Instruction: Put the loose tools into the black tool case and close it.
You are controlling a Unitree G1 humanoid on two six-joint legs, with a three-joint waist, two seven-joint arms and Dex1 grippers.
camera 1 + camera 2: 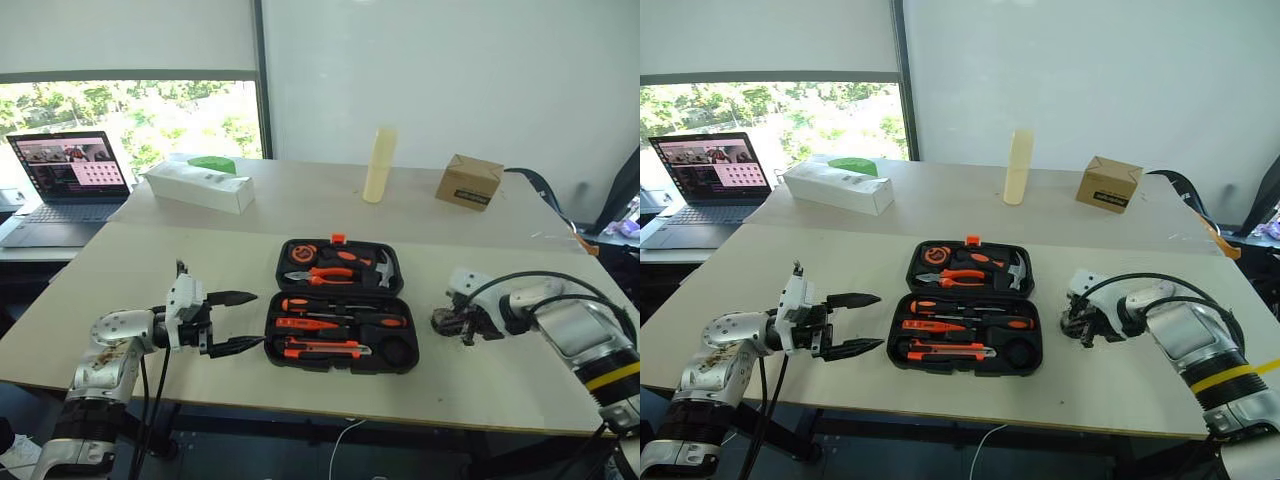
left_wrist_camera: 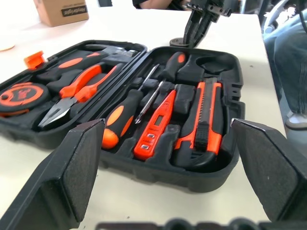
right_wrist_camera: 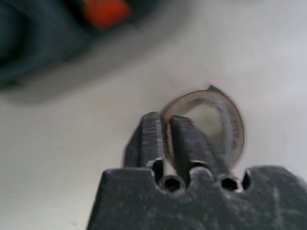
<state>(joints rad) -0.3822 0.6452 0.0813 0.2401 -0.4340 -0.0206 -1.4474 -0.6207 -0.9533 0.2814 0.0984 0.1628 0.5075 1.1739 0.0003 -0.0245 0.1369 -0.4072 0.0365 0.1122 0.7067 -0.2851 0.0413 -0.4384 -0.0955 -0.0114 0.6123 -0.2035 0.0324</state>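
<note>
The black tool case (image 1: pixel 340 366) lies open in the middle of the table, orange latch at its far edge. Its near half holds a utility knife (image 1: pixel 322 349) and screwdrivers (image 1: pixel 300 305) in their slots. A small black tape roll (image 1: pixel 442 321) sits on the table just right of the case. My right gripper (image 1: pixel 456 326) is shut on the roll's wall, one finger inside the ring (image 3: pixel 225 120) and one outside. My left gripper (image 1: pixel 258 318) is open just left of the case, pointing at it with nothing between its fingers (image 2: pixel 81 167).
The case's far half holds pliers (image 1: pixel 318 276), a hammer (image 1: pixel 384 268) and a tape measure (image 1: pixel 301 254). Further back stand a cream cylinder (image 1: pixel 379 165), a cardboard box (image 1: pixel 468 182), a long white box (image 1: pixel 200 187) and a laptop (image 1: pixel 70 185).
</note>
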